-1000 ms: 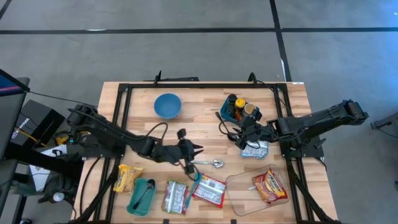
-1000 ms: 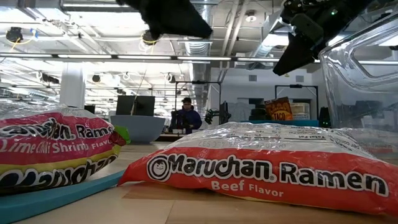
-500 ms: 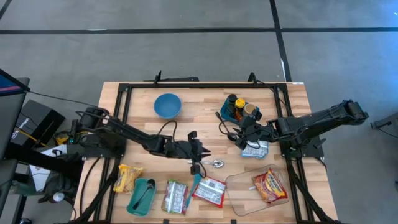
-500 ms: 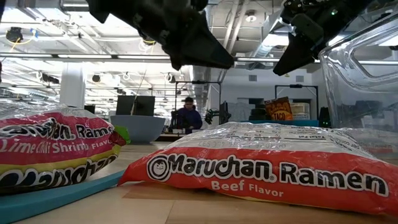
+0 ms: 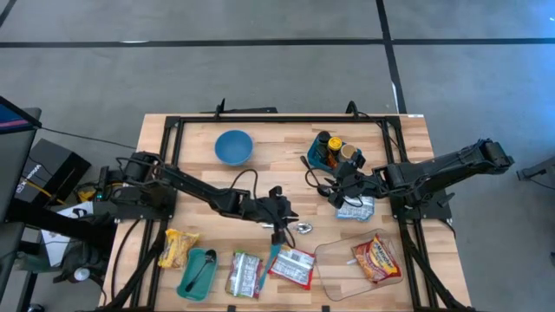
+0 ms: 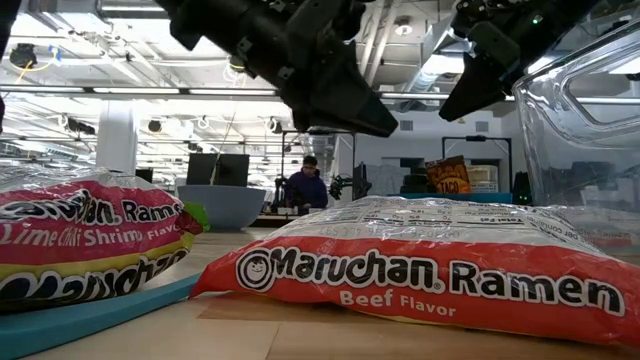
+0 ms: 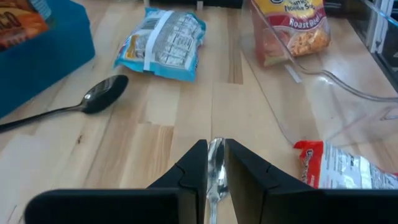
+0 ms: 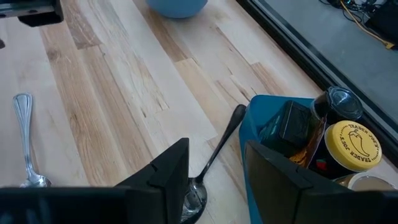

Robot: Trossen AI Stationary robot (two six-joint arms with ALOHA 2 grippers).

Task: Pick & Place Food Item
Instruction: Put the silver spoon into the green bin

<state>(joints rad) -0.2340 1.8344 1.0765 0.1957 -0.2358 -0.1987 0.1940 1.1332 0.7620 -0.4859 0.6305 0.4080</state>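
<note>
Several packets are lying along the table's (image 5: 277, 165) near edge, at 6 o'clock from its middle, and none is being held. Furthest left, at about 8 o'clock, a yellow packet (image 5: 178, 247) is lying untouched, with a striped packet (image 5: 245, 273) to its right.

Next comes the left gripper (image 5: 281, 224), which has been reaching steadily rightward over the last second and is now hanging above the table's middle. Its fingers are drawn nearly together and are carrying nothing. A silver spoon (image 5: 303, 228) is lying flat just at its 3 o'clock, the handle lining up with the narrow gap between the fingers. At the gripper's 6 o'clock a red ramen packet (image 5: 292, 267) is lying close by. Judging by this advance, the left arm is closing in on the silver spoon, and the narrow opening already suits its handle.

Further right, the right gripper (image 5: 340, 185) is waiting unmoved, its jaws standing partly apart and empty over a dark spoon (image 8: 217, 146) beside the blue bin (image 5: 323, 156). A blue-white packet (image 5: 357, 209) is lying at its 5 o'clock.

At the table's 4 o'clock a clear tray (image 5: 334, 260) is already holding one ramen packet (image 5: 375, 258).
</note>
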